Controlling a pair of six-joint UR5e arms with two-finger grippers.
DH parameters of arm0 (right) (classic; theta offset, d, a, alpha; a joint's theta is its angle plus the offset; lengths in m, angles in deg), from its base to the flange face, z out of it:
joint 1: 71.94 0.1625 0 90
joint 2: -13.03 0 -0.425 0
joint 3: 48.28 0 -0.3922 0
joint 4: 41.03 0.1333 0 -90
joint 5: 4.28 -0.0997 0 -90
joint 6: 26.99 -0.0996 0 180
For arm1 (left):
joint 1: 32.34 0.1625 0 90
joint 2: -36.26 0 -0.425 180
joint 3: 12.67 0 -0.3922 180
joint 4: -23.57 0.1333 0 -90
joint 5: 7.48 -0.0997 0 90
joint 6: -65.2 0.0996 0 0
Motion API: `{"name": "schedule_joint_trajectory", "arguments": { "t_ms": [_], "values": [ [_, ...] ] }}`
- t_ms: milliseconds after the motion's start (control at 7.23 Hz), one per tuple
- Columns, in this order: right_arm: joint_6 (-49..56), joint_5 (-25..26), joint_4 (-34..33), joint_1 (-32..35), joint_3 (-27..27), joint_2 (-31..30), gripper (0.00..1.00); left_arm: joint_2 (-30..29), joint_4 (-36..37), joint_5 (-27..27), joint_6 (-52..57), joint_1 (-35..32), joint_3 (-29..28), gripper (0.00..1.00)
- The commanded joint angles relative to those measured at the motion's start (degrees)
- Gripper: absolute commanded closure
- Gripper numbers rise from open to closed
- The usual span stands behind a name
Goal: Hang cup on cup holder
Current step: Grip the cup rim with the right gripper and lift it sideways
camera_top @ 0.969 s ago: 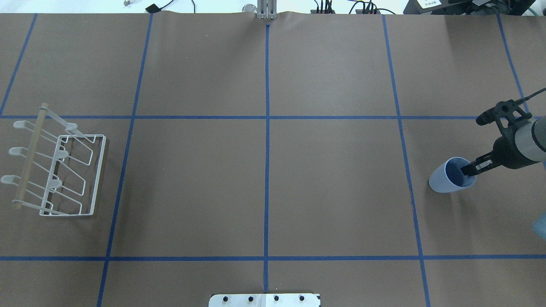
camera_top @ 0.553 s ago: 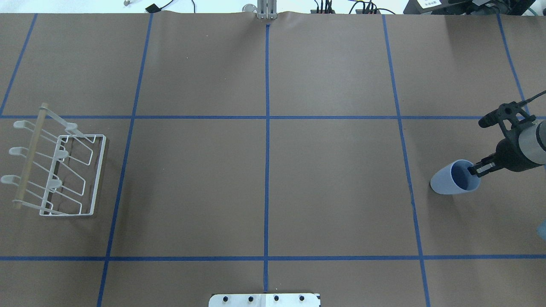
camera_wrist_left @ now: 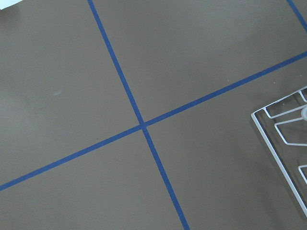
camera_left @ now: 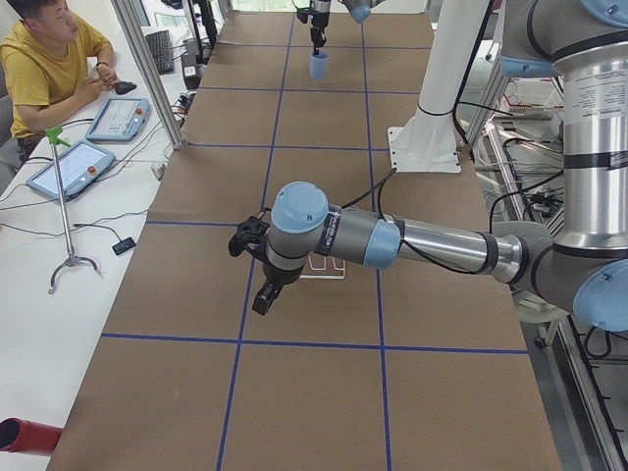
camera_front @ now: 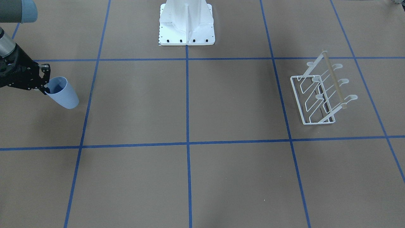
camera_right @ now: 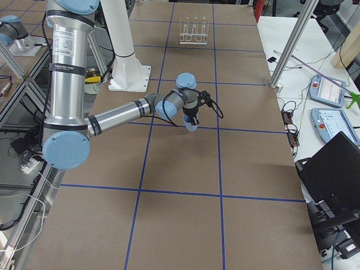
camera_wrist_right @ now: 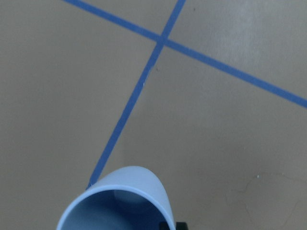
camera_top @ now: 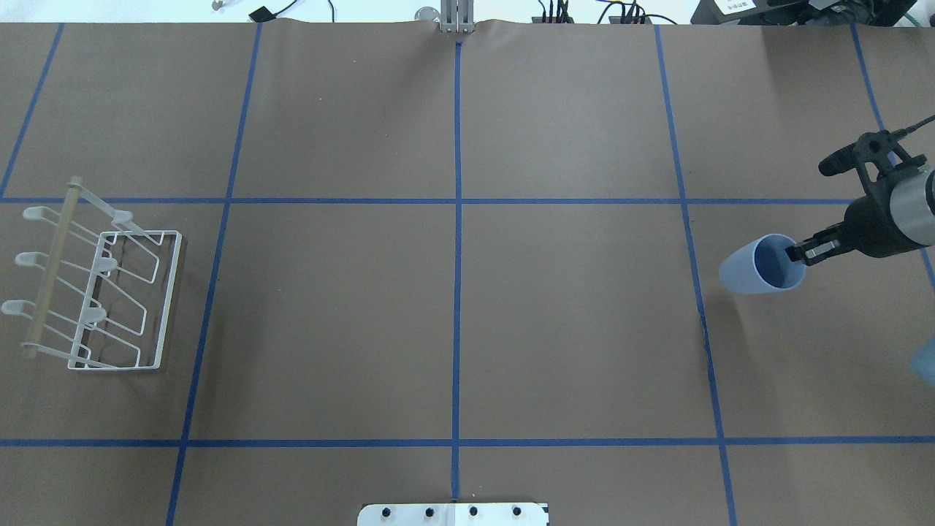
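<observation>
Overhead exterior: the cup (camera_top: 760,264) is at the table's far right end, hanging from the right gripper (camera_top: 796,254). The jaws pinch its rim wall, one finger inside the mouth and one outside. The cup is tilted, mouth toward the gripper and base pointing toward the table's middle. It looks lifted clear of the paper, but I can't rule out base contact.

The cup holder (camera_top: 98,292) stands at the far left end, well apart from the cup, with nearly the whole table between them. Its prongs are bare, slanted up and away toward the left edge, and the wooden rod (camera_top: 51,267) runs across them.

The left gripper (camera_left: 263,300) shows only in the left side view, held over the table close by the holder. I cannot tell whether its claw is spread or closed.

Risks as I judge them:
- The hold is a thin pinch on one side of a smooth, tapering plastic wall. On a long carry the cup could pivot between the pads or slide out.
- The mouth must meet a slanted prong tip. If the cup swings in the grip, the rim may strike the prong or rod instead of going over it.
- The wire holder looks light, so an off-line push could shove or tip it.
- The left arm sits near the holder and may crowd the right arm's approach.
</observation>
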Motion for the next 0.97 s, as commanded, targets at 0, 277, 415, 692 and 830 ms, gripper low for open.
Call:
{"name": "schedule_joint_trajectory", "arguments": {
  "t_ms": [0, 277, 415, 692, 830],
  "values": [
    [-11.8, 0.1, 0.1, 0.6, -1.7, 10.3, 1.0, -1.6, -5.1, 0.0, -0.8, 0.5, -0.1, 0.02],
    [-19.6, 0.1, 10.2, -0.1, -2.9, 12.3, 1.0, -5.9, -9.5, 3.6, -17.0, 3.1, 0.0, 0.02],
    [-27.2, 0.1, 18.3, -1.1, -3.8, 12.3, 1.0, -6.3, -17.1, 3.9, -27.3, 5.4, 0.1, 0.02],
    [-37.8, 0.4, 33.6, -3.4, -5.3, 12.4, 1.0, -10.0, -31.8, 8.5, -54.6, 10.4, 0.1, 0.02],
    [-42.8, 0.8, 40.7, -5.0, -5.4, 12.4, 1.0, -12.4, -37.7, 10.2, -66.1, 13.3, 0.2, 0.02]
  ]
}}
